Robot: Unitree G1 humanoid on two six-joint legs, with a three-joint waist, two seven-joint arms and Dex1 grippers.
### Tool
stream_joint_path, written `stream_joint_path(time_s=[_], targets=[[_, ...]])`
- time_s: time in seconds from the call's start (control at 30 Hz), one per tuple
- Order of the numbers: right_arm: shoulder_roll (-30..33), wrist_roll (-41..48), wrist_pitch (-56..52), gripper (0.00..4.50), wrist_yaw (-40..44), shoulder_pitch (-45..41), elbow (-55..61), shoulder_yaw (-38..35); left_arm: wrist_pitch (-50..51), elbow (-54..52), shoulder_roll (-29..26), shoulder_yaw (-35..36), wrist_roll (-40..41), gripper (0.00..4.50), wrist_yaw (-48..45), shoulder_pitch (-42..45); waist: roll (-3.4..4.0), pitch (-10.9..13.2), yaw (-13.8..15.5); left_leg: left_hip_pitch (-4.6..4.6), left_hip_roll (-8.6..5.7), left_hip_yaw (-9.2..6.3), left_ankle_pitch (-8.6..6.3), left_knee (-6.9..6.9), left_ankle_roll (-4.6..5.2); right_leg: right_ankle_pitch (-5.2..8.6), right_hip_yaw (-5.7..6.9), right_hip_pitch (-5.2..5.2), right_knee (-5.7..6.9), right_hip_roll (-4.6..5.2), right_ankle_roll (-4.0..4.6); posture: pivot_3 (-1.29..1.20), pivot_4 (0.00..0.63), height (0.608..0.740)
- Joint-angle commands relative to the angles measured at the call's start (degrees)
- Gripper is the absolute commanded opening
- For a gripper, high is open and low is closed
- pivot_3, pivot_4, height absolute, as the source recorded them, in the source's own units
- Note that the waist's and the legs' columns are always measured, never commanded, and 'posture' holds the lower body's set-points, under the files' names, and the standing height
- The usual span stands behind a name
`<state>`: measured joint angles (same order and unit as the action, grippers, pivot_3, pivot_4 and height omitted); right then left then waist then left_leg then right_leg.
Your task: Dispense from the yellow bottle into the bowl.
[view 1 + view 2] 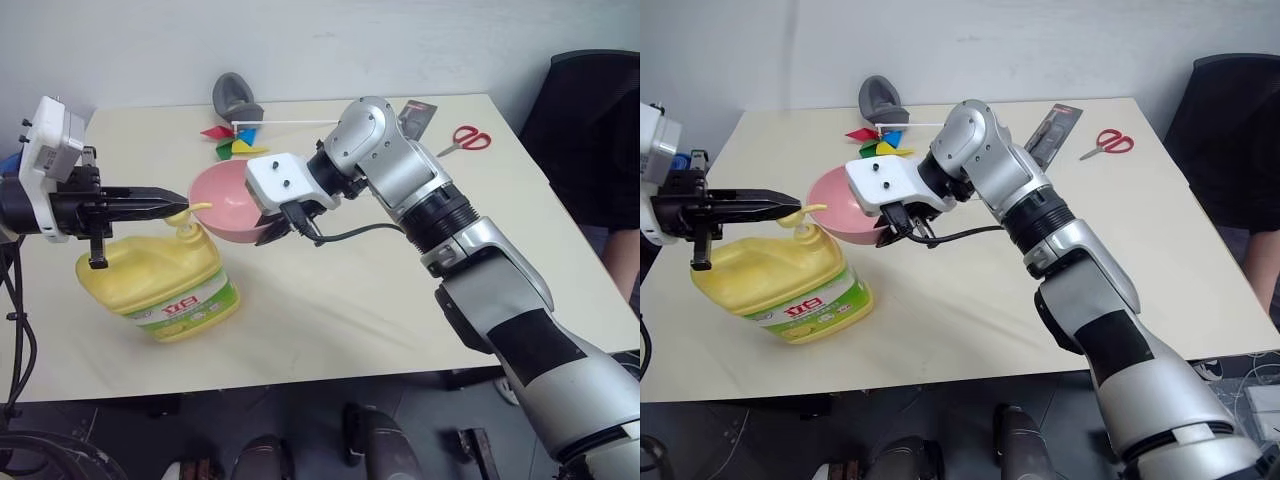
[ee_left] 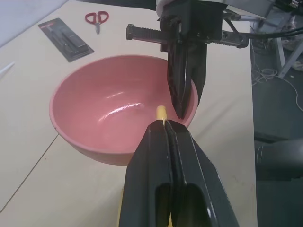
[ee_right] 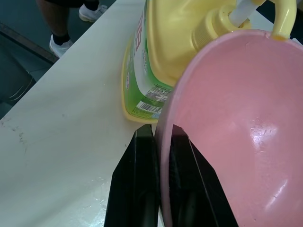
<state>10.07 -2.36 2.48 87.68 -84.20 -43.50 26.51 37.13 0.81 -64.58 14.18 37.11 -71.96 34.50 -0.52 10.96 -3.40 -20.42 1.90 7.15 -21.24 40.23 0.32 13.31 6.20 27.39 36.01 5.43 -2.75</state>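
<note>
Over the bowl [image 1: 228,200], yellow bottle [image 1: 160,275] spout.

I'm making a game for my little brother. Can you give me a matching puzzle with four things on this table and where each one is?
Things:
1. yellow bottle
2. bowl
3. scissors
4. pinwheel

Places:
A. pinched at its rim by the right gripper
B. standing near the table's left front edge, the shut left gripper over its pump
C. lying at the far right of the table
D. lying at the far edge, behind the bowl

Pairs: 1-B, 2-A, 3-C, 4-D
</note>
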Motion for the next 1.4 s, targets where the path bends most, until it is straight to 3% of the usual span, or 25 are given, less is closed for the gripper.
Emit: stream_joint_path(time_s=[0.03, 0.47, 0.77, 1.0, 1.4], targets=[[0.32, 0.09, 0.95, 0.00, 1.25, -0.90, 1.29, -1.15, 0.92, 1.49, 1.11, -3.19, -2.37, 0.03, 0.37, -2.35, -0.01, -0.01, 0.05, 0.02, 0.00, 0.00, 0.00, 0.00, 0.00, 0.00, -0.01, -0.02, 0.01, 0.00, 0.00, 0.00, 0.150, 0.740], [0.61, 0.32, 0.59, 0.00, 1.75, 0.02, 3.21, -0.86, 0.40, 3.43, 2.48, -4.20, -3.80, 0.03, 0.51, -5.80, 0.01, -0.03, 0.07, 0.27, -0.01, 0.01, 0.01, -0.01, 0.01, 0.00, -0.06, -0.23, 0.03, 0.06, 0.00, 0.00, 0.150, 0.740], [0.58, 0.44, 0.37, 0.00, 2.22, 0.46, 3.83, -0.79, -0.77, 3.27, 2.60, -5.45, -4.70, 0.03, 0.94, -8.42, 0.58, -0.63, 0.02, 0.41, -0.01, 0.00, 0.00, -0.09, 0.01, 0.00, -0.09, -0.38, -0.01, 0.07, 0.00, 0.00, 0.150, 0.740], [0.59, 0.43, 0.16, 0.00, 2.42, 0.88, 4.53, -0.63, -1.32, 3.60, 3.00, -6.60, -5.17, 0.03, 1.19, -8.70, 0.58, -0.64, 0.06, 1.13, 0.01, 0.01, -0.04, -0.31, -0.01, 0.04, -0.15, -1.05, -0.12, 0.10, 0.05, 0.00, 0.150, 0.740], [2.82, 1.78, -1.82, 0.00, 2.93, 2.89, 9.68, -1.48, 6.73, 0.48, 1.34, 0.03, 2.67, 0.03, 2.87, 1.37, 0.47, -0.59, 0.29, 0.95, -0.01, -0.04, -0.04, -0.26, 0.00, 0.04, -0.14, -0.97, -0.12, 0.11, 0.05, 0.00, 0.150, 0.740]])
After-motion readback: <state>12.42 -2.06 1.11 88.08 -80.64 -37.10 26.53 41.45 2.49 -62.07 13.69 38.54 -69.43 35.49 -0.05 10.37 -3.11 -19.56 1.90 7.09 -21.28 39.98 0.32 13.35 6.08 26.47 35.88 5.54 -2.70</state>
